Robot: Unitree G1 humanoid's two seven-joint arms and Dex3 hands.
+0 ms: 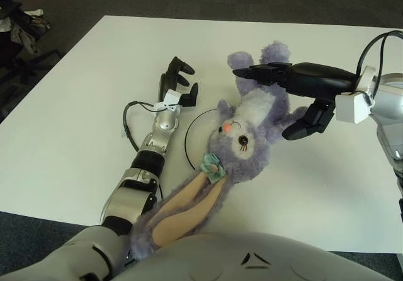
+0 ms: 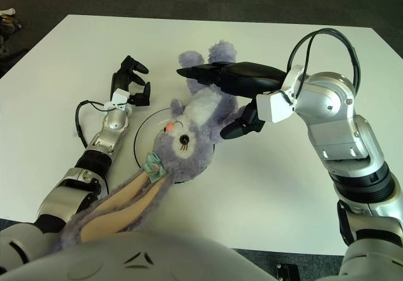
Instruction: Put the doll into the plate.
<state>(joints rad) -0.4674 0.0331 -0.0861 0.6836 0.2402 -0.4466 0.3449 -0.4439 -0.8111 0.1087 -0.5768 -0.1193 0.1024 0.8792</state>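
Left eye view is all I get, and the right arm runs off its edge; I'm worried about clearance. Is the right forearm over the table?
Observer: Yes, the right forearm shows against the white table, angling down toward its near edge.
Operator: And the cable there?
Observer: Its loop arches above the wrist of the right robot hand, open over the doll, and runs off the right edge of the view. The left robot hand shows just left of the plate.
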